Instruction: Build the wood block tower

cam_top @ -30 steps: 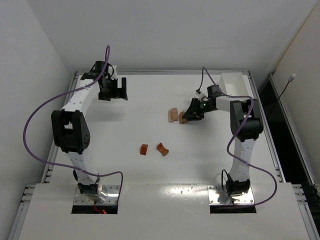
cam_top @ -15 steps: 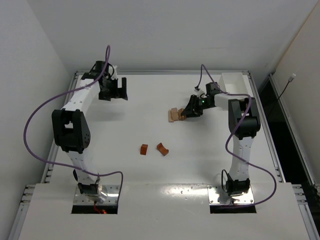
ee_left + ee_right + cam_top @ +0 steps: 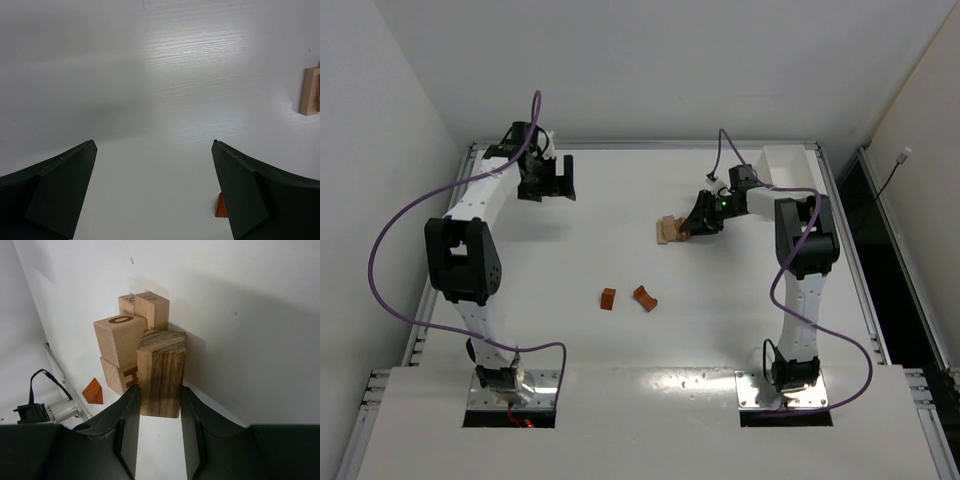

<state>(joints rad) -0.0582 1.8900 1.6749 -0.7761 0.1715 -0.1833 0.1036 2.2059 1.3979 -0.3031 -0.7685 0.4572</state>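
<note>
My right gripper point(image 3: 159, 390) is shut on a dark-grained wood block point(image 3: 161, 371), held end-on between both fingers. It sits right beside a cluster of pale tan blocks point(image 3: 120, 339), two of them stacked and printed with letters. I cannot tell whether it touches them. The top view shows this cluster point(image 3: 666, 230) at mid-table, with the right gripper point(image 3: 695, 224) just to its right. Two reddish-brown blocks point(image 3: 608, 298) point(image 3: 644, 297) lie nearer the arm bases. My left gripper point(image 3: 548, 182) hangs open at the far left with nothing in it. Its wrist view shows its fingers wide apart point(image 3: 155, 142).
A white rectangular tray point(image 3: 790, 165) stands at the back right corner. A small orange piece point(image 3: 220, 206) shows beside my left gripper's right finger. A pale block point(image 3: 311, 92) sits at that view's right edge. Purple cables loop off both arms.
My right gripper has carried the dark block a little left and farther back, closer to the pale cluster. The left arm has not moved.
</note>
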